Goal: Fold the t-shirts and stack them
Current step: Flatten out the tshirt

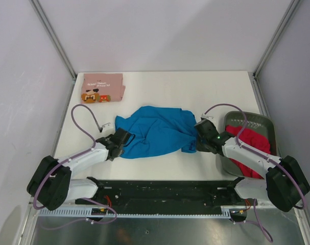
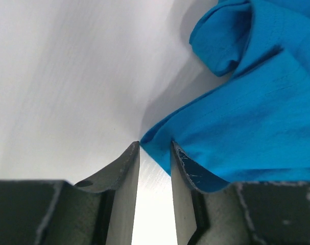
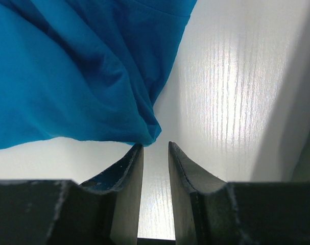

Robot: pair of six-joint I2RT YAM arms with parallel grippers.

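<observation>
Left gripper (image 2: 155,145): down low at the near-left edge of the blue t-shirt (image 1: 157,131). Its jaws stand a narrow gap apart with bare tabletop showing between them. A cloth corner lies right at the tips, against the right-hand finger, and nothing is seen pinched.
Right gripper (image 3: 156,145): mirrors it at the shirt's near-right edge. There is a slim gap with white table in it, and a blue corner just touches one fingertip. It has no grip that the wrist view shows.
Blue t-shirt, place: middle of the table (image 1: 195,92), stretched between the two arms.
Blue t-shirt, look: bright plain blue, rumpled and bunched, with creases running across it. One rolled-over lobe sits at its far-left edge, and the outline is ragged, not squared. It is not folded.
Pink t-shirt (image 1: 102,86): far-left corner of the table. It is a neat flat rectangle with the orange-brown cartoon print and white text facing up, and it looks like the finished fold.
Red t-shirt (image 1: 254,143): crumpled inside the dark grey basket (image 1: 246,116) at the right edge, partly hidden behind the right arm.
Done so far: by the look of it, one shirt of three, the pink one.
Left to do: flatten and fold the blue, put it on the pink, then fetch, fold and stack the red. That is roughly a third of the way.
</observation>
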